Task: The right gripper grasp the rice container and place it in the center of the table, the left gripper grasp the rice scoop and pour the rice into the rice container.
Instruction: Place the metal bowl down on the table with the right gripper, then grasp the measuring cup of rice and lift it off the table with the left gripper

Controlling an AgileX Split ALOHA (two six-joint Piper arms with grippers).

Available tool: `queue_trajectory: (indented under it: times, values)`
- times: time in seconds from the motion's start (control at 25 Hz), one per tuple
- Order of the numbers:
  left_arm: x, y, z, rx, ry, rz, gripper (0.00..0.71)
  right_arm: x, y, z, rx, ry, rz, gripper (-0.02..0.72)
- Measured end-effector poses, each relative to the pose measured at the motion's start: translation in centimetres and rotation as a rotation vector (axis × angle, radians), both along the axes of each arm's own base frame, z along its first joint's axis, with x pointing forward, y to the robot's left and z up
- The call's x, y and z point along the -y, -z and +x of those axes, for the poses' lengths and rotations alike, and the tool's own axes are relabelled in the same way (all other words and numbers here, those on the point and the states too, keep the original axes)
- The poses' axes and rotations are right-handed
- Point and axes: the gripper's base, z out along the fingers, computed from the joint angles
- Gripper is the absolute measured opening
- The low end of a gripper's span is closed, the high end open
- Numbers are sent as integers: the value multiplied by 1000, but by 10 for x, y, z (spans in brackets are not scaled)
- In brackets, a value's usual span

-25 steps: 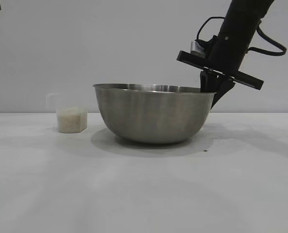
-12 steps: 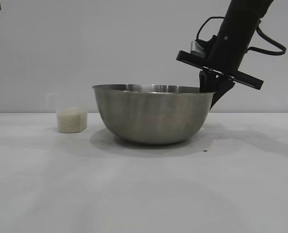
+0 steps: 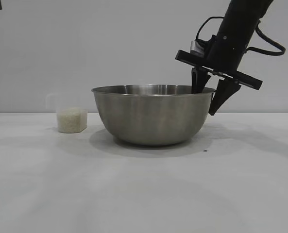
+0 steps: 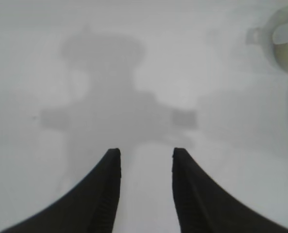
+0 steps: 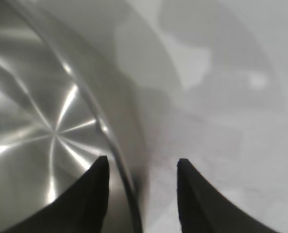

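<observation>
The rice container (image 3: pixel 153 116), a large steel bowl, stands on the white table (image 3: pixel 144 194) near its middle. My right gripper (image 3: pixel 208 98) is open at the bowl's right side. One finger is inside the bowl and one outside, both clear of the thin rim (image 5: pixel 88 104) that runs between them. The rice scoop (image 3: pixel 71 119), a small clear cup, stands left of the bowl and holds the white rice (image 3: pixel 72 121). My left gripper (image 4: pixel 146 150) hangs open over bare table with nothing between its fingers. The rice scoop (image 4: pixel 284 43) lies well off to its side.
The shadow of the left arm (image 4: pixel 105 97) falls on the tabletop under it. A black cable (image 3: pixel 270 46) loops off the right arm above the bowl. Bare table (image 3: pixel 134 204) stretches in front of the bowl and scoop.
The right gripper's jaws have spread apart and let go of the bowl's rim. The bowl stays where it was set down. The left gripper has not moved.
</observation>
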Motion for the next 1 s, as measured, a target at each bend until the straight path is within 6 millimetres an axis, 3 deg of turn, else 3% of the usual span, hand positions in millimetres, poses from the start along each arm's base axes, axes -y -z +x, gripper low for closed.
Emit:
queue_trajectory:
  times: [0.24,0.52,1.0]
  values:
    - [0,0,0,0,-1,-4,272,6,-46,-7,99,6,-33,272]
    - [0,0,0,-4,-1,-4,272,27,-75,-20,111,-26,-226,272]
    - [1,1,-2,-18,-2,-8,272,106,-91,-13,124,149,-279,272]
